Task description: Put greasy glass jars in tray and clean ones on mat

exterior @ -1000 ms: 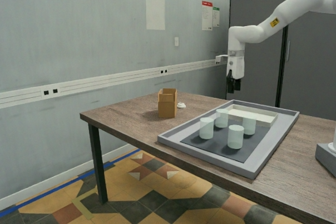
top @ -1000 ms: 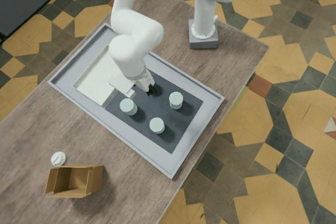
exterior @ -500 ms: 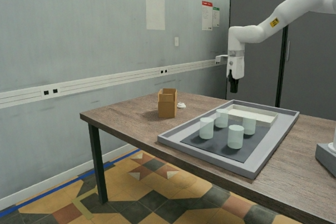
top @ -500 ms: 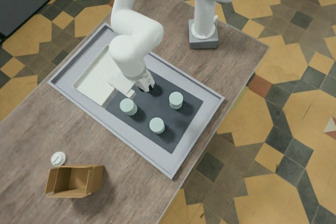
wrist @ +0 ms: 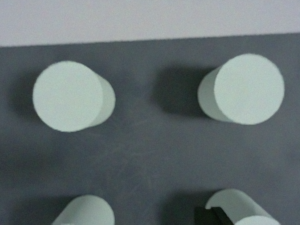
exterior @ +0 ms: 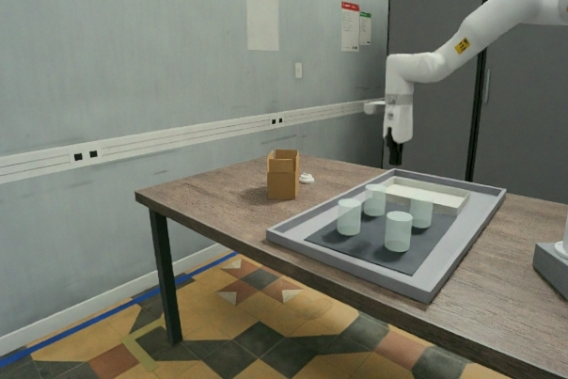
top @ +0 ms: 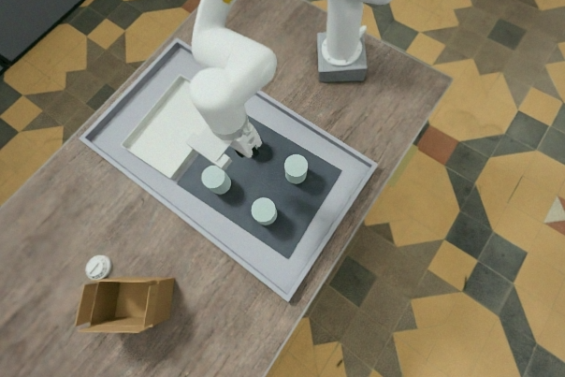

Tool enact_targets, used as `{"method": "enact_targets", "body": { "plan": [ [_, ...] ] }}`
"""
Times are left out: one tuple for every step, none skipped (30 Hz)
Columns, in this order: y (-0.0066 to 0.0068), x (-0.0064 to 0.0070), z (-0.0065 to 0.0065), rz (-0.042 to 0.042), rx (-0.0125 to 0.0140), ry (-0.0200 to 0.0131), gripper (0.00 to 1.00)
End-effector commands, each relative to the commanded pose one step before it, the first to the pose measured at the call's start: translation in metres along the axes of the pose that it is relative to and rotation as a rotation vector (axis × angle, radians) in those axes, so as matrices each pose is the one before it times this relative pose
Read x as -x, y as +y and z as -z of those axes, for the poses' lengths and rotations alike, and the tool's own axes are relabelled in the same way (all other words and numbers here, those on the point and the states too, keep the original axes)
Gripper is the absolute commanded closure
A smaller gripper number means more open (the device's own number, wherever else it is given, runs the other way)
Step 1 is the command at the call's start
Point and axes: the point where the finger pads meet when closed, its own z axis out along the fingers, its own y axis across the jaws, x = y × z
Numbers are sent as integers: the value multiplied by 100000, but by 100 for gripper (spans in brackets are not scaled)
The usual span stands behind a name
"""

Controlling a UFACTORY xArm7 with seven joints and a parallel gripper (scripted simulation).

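My gripper [top: 248, 153] [exterior: 396, 159] [wrist: 212, 214] is shut and empty, above the jars. Four pale green jars stand upright on the dark mat [top: 285, 238] [exterior: 409, 264] [wrist: 145, 149]. One jar [top: 216, 180] [exterior: 374, 199] [wrist: 250, 89] is near the tray on the box side. Another jar [top: 264, 210] [exterior: 349, 216] [wrist: 69, 96] and a third jar [top: 296, 168] [exterior: 398, 230] [wrist: 90, 214] are farther from the tray. The fourth jar [exterior: 420, 211] [wrist: 235, 201] is hidden by the gripper in the top view. The cream tray [top: 164, 130] [exterior: 447, 209] looks empty. No grease shows.
A raised grey rim [top: 224, 253] [exterior: 357, 276] surrounds the mat and tray. An open cardboard box [top: 161, 300] [exterior: 282, 184] and a small white round object [top: 98, 267] [exterior: 307, 179] stand on the table outside it. The arm's base [top: 342, 71] is on the opposite side.
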Motion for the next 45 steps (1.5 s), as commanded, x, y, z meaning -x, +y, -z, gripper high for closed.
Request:
{"method": "enact_targets", "body": {
  "plan": [
    [-40, -357, -2488, 16, -124, 868, 100],
    [0, 0, -762, 0, 0, 0, 100],
    [0, 0, -762, 0, 0, 0, 100],
    [0, 0, 0, 0, 0, 0, 100],
    [0, 0, 0, 0, 0, 0, 100],
    [0, 0, 0, 0, 0, 0, 100],
    [771, -282, 0, 0, 0, 0, 100],
    [771, -282, 0, 0, 0, 0, 100],
    [771, -282, 0, 0, 0, 0, 100],
    [771, -282, 0, 0, 0, 0, 100],
    [771, -282, 0, 0, 0, 0, 100],
    [771, -282, 0, 0, 0, 0, 100],
    [771, -282, 0, 0, 0, 0, 100],
    [771, -282, 0, 0, 0, 0, 100],
    [0, 0, 0, 0, 0, 0, 100],
    [0, 0, 0, 0, 0, 0, 100],
    [0, 0, 0, 0, 0, 0, 100],
    [0, 0, -477, 0, 0, 0, 100],
    [0, 0, -478, 0, 0, 0, 100],
    [0, 0, -477, 0, 0, 0, 100],
    [0, 0, -478, 0, 0, 0, 100],
    [0, 0, -477, 0, 0, 0, 100],
    [0, 0, -478, 0, 0, 0, 100],
    [0, 0, -477, 0, 0, 0, 100],
    [0, 0, -478, 0, 0, 0, 100],
    [0, 0, -477, 0, 0, 0, 100],
    [0, 0, -478, 0, 0, 0, 100],
    [0, 0, -477, 0, 0, 0, 100],
    [0, 0, -478, 0, 0, 0, 100],
    [0, 0, -477, 0, 0, 0, 100],
    [0, 0, -478, 0, 0, 0, 100],
    [0, 0, 0, 0, 0, 0, 100],
    [0, 0, 0, 0, 0, 0, 100],
    [0, 0, -477, 0, 0, 0, 100],
    [0, 0, -478, 0, 0, 0, 100],
    [0, 0, 0, 0, 0, 0, 100],
    [0, 0, 0, 0, 0, 0, 100],
    [0, 0, 0, 0, 0, 0, 100],
    [0, 0, 0, 0, 0, 0, 100],
    [0, 0, 0, 0, 0, 0, 100],
    [0, 0, 0, 0, 0, 0, 100],
    [0, 0, 0, 0, 0, 0, 100],
    [0, 0, 0, 0, 0, 0, 100],
    [0, 0, 0, 0, 0, 0, 100],
    [0, 0, 0, 0, 0, 0, 100]
  ]
}}
